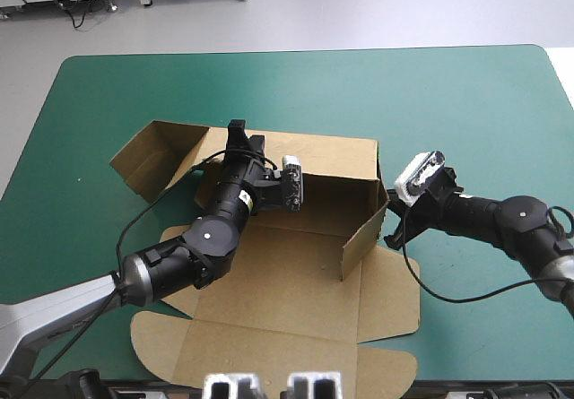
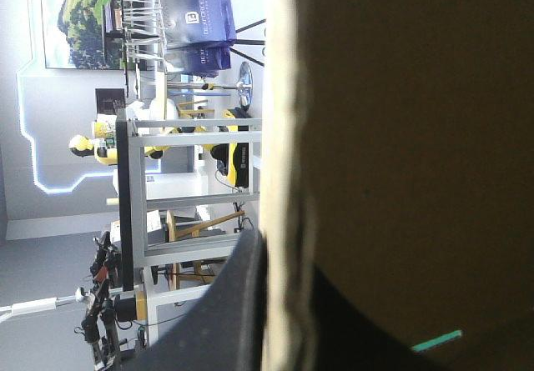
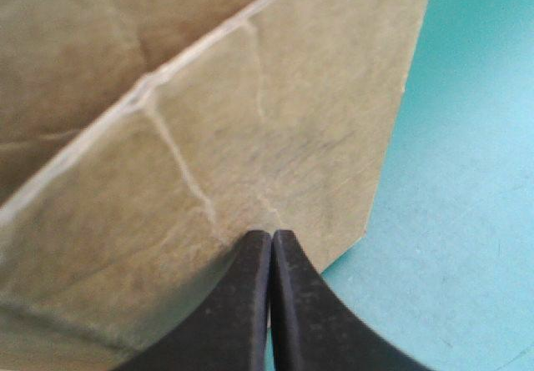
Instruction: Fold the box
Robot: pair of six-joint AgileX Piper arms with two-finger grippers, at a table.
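Observation:
The brown box [image 1: 287, 282] lies in the middle of the teal-green cover, its floor flat, its back wall [image 1: 332, 157] and right side wall [image 1: 363, 233] raised. At the back wall's left end my left gripper [image 1: 236, 134] is shut on the wall's top edge. In the left wrist view the board edge [image 2: 279, 179] runs between the two black fingers of the left gripper [image 2: 279, 246]. My right gripper [image 1: 393, 236] is shut, its tip against the outside of the right side wall [image 3: 250, 137], low near its corner; in the right wrist view the right gripper [image 3: 271, 236] holds nothing.
A side flap [image 1: 148, 152] of the box stands half raised at the back left. The front flaps [image 1: 269, 354] lie flat toward the table's near edge. Bare teal-green cover [image 1: 466, 103] stretches beyond and to the right of the box.

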